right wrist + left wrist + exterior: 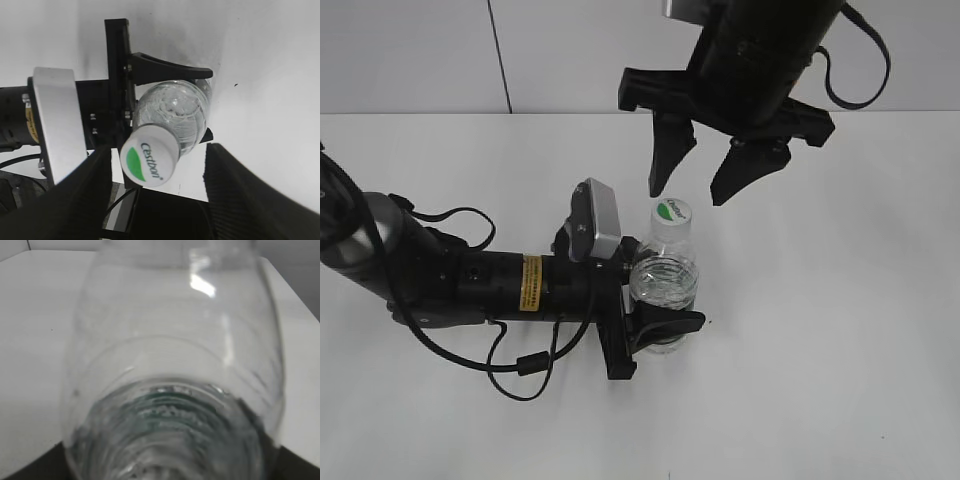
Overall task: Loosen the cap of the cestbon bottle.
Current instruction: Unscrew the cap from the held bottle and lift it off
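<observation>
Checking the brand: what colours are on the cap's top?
White cap with a green half-disc; clearest in the right wrist view.

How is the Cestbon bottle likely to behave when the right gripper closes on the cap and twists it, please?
The cestbon bottle stands upright, clamped low by the left gripper, so it probably won't tip or spin freely. Its thin, clear, ribbed wall may flex under the squeeze. The cap looks small and smooth, so the open right gripper above it might slip.
</observation>
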{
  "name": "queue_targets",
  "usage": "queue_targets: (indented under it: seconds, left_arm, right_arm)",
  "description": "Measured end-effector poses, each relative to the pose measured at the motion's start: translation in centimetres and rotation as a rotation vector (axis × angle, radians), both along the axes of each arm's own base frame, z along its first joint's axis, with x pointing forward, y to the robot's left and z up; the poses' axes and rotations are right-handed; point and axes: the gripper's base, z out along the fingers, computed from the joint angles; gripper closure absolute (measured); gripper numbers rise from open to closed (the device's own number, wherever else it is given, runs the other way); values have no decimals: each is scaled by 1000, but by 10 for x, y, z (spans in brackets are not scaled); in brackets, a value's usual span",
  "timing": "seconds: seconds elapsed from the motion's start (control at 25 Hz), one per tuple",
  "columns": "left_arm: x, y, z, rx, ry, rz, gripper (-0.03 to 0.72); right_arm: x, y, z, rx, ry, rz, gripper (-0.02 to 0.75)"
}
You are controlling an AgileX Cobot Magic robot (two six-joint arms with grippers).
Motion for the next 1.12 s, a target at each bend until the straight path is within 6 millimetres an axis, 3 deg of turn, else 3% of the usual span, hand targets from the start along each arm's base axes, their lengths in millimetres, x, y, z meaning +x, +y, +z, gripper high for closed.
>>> queue_targets:
  seconds: [0.4, 0.68, 1.12]
  left_arm:
    - [0, 0, 0, 8, -2, 2, 281]
    - [0, 0, 0, 9, -2, 2, 281]
    - [0, 0, 0, 9, -1, 3, 281]
  right_arm:
    - [-4, 8, 3, 5, -18, 24, 291]
    - [-8, 16, -9, -51, 2, 63, 291]
    - [-5, 18, -20, -71, 20, 73, 376]
